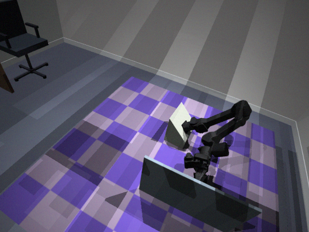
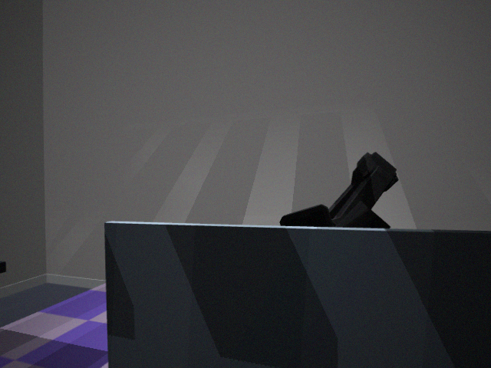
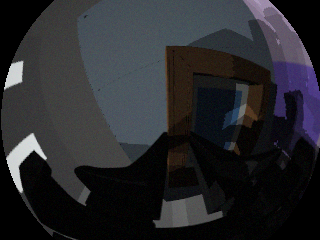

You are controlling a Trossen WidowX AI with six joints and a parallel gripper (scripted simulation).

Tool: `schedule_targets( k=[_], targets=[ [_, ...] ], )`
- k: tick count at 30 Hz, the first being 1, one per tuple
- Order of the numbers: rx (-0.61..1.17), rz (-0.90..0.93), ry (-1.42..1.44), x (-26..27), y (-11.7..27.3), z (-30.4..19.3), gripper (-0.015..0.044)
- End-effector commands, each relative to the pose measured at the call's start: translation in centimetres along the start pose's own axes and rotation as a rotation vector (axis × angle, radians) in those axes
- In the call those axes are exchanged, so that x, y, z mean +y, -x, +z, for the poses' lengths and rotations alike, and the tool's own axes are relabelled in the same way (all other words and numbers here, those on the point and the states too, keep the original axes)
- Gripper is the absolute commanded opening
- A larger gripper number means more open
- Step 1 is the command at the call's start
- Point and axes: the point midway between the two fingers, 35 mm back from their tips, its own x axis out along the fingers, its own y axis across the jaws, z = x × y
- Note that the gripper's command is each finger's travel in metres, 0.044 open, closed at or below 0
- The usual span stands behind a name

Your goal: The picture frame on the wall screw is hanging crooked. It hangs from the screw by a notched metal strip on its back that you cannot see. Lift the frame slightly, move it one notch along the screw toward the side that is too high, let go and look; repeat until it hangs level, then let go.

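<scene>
The picture frame (image 3: 180, 100), brown around a blue picture, is seen close up in the wrist view in front of a blue-grey board (image 3: 120, 65). My gripper (image 3: 179, 136) (image 1: 185, 126) is shut on the frame's near side bar, one dark finger on each side of it. The lower part of the frame is partly hidden by the fingers. The screw and the notched strip are not visible. The wide-angle view bends the edges, so I cannot tell whether the frame is level. The frame cannot be made out in either the top or the exterior view.
In the top view, a pale slanted panel (image 1: 178, 116) stands at the arm's base. A large dark panel (image 1: 172, 178) (image 2: 253, 293) stands in front of the gripper and hides most of the arm in the exterior view. An office chair (image 1: 23, 44) is far left. Shadow stripes cross the floor.
</scene>
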Motion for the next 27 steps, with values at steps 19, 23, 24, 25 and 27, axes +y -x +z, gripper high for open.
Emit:
schedule_targets(
  k=[19, 23, 24, 25, 27],
  targets=[
    [0.005, 0.012, -0.002, -0.28, -0.07, -0.19, 0.0],
    [0.005, 0.007, -0.002, -0.41, -0.07, -0.19, 0.0],
    [0.006, 0.002, -0.002, -0.46, -0.07, -0.2, 0.0],
    [0.006, 0.001, -0.002, -0.48, -0.07, -0.2, 0.0],
    [0.006, 0.001, -0.002, -0.48, -0.07, -0.2, 0.0]
  ],
)
